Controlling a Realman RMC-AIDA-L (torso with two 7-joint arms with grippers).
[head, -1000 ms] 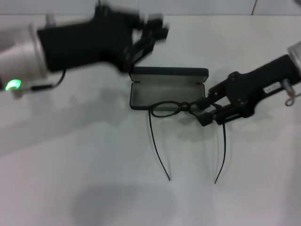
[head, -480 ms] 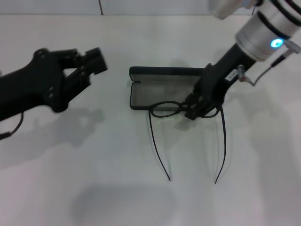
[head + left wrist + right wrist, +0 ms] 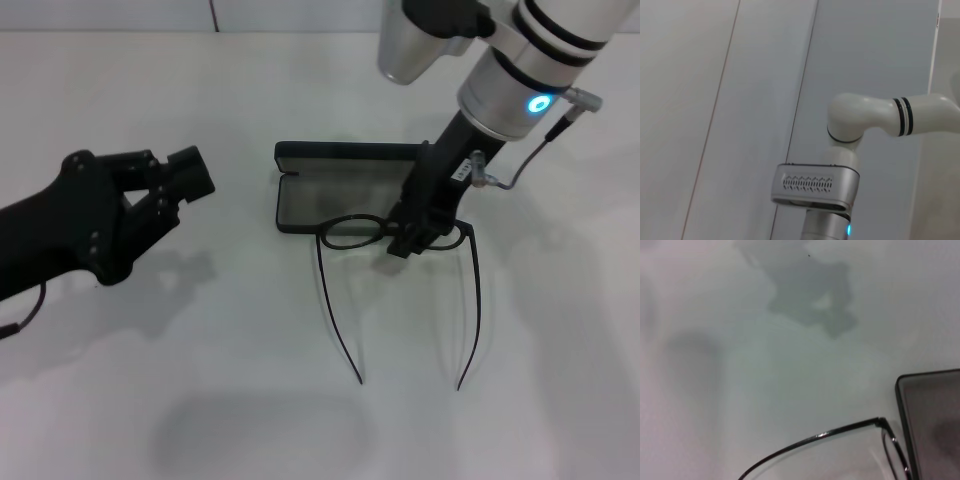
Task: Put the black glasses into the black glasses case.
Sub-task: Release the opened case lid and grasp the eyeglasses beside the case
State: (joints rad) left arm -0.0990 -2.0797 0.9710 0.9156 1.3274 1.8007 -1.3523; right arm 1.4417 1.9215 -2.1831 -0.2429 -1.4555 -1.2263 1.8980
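White tabletop (image 3: 250,400) fills the head view, where the black glasses case (image 3: 350,190) lies open at centre, its lid raised along the far edge. The black glasses (image 3: 350,232) rest with their lenses on the case's near rim, temple arms stretching toward the near side. The right gripper (image 3: 412,240) reaches down from the far right, partly open over the black glasses at the right lens. The left gripper (image 3: 175,185) hovers well apart on the left, its fingers nearly closed. Bare table lies open on every side of the case. Half a second earlier the left gripper was higher and farther back; the right arm has turned more upright.

The left wrist view shows only the right arm (image 3: 860,130) against a pale wall.

The right wrist view shows one temple arm (image 3: 810,442) and a corner of the case (image 3: 930,405) on the table.
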